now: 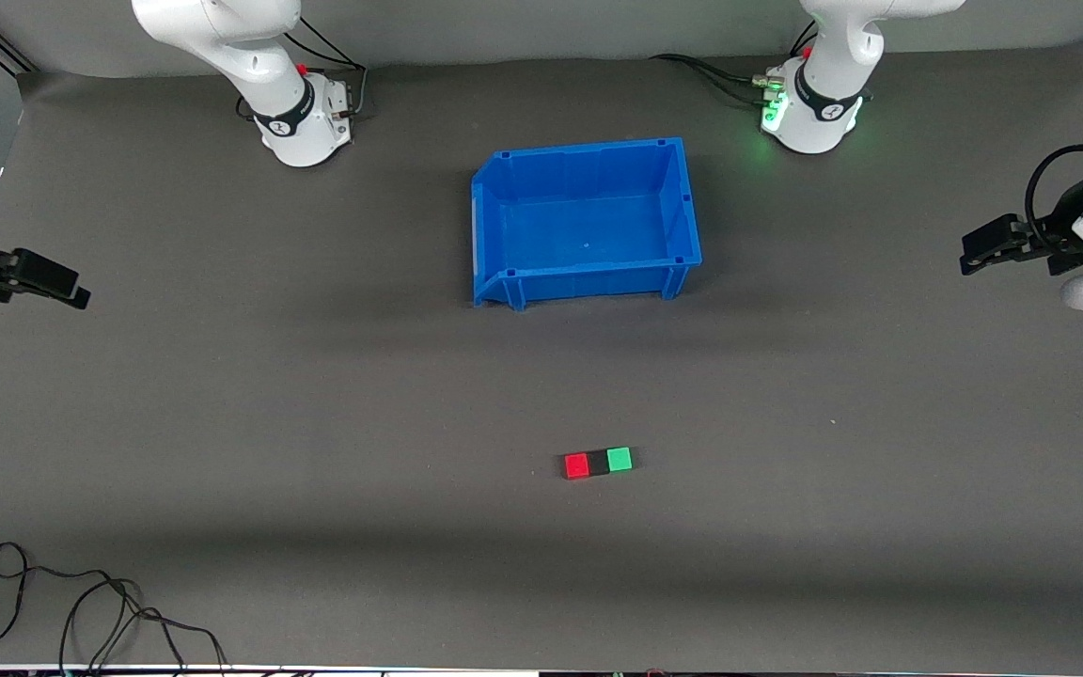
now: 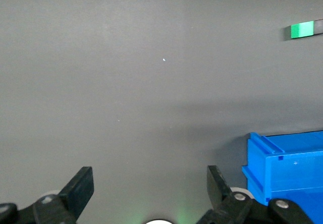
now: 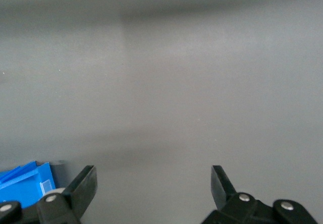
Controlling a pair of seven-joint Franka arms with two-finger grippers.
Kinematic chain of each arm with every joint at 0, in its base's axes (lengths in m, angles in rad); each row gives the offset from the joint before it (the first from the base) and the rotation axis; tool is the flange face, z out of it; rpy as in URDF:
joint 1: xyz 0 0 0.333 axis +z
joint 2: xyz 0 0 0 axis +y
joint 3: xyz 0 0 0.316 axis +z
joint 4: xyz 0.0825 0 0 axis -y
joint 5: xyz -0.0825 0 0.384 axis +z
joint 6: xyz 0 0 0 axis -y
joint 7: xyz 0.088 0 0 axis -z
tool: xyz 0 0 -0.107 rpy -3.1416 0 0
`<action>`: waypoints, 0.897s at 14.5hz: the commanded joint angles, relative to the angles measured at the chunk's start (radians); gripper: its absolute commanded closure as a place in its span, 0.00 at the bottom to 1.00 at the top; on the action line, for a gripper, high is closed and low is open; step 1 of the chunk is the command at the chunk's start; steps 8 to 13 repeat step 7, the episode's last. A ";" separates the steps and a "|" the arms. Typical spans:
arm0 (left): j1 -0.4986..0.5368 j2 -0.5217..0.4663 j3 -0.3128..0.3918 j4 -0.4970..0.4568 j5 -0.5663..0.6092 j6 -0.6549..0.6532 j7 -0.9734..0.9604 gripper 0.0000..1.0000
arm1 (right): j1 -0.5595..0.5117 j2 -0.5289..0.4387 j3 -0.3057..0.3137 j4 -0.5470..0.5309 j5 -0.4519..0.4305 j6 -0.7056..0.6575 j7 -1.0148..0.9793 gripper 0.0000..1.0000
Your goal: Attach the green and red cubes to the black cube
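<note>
Cubes: I see the red cube [image 1: 576, 464], black cube [image 1: 598, 462] and green cube [image 1: 619, 459] touching in one row, lower centre of the frame, black between.
Bin: blue bin [image 1: 585, 222], upper centre, well apart from the row.
Left gripper [image 1: 974, 256]: right edge, fingers spread, holding nothing, waiting.
Right gripper [image 1: 71, 290]: left edge, jaws wide, holding nothing, waiting.

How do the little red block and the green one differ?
The red cube sits at the row's end toward the right arm's end of the table; the green cube sits toward the left arm's end. Green also shows in the left wrist view; red does not. Both look equal in size, touch the black cube and lie free.
</note>
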 commanded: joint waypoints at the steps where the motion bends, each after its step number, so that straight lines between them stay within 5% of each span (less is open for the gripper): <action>1: 0.006 0.013 0.008 0.019 -0.025 -0.002 0.012 0.00 | -0.007 -0.032 0.033 -0.042 -0.021 0.032 -0.011 0.00; 13: 0.004 0.013 0.008 0.017 -0.023 0.005 -0.006 0.00 | -0.007 -0.030 0.036 -0.041 -0.021 0.032 -0.012 0.00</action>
